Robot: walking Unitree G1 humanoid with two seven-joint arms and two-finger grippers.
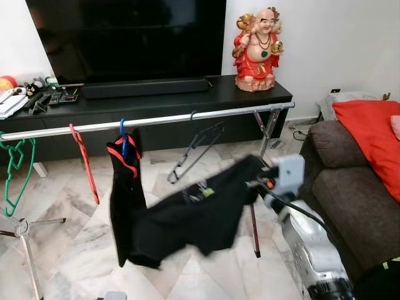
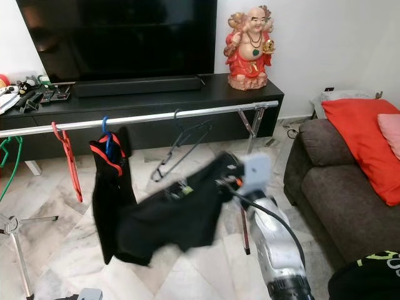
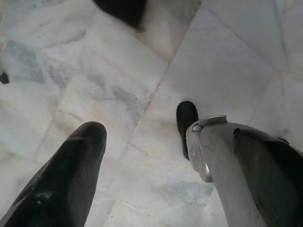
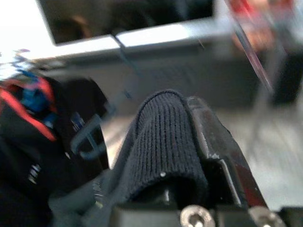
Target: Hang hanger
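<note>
One blurred garment (image 1: 187, 219) apparently stretches rightward.

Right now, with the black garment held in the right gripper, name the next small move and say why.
Probably keep the right gripper closed and hold on. One black garment already hangs from the blue hanger hooked on the silver rail, while the gripper pinches one ribbed end of a second garment, which would fall if let go.

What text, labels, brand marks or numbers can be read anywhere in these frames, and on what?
None can be read.
Black garment: pale marks in the right wrist view, too blurred to read.
Small tag on the garment: too small to read.
Television: dark screen, no legible brand.
</note>
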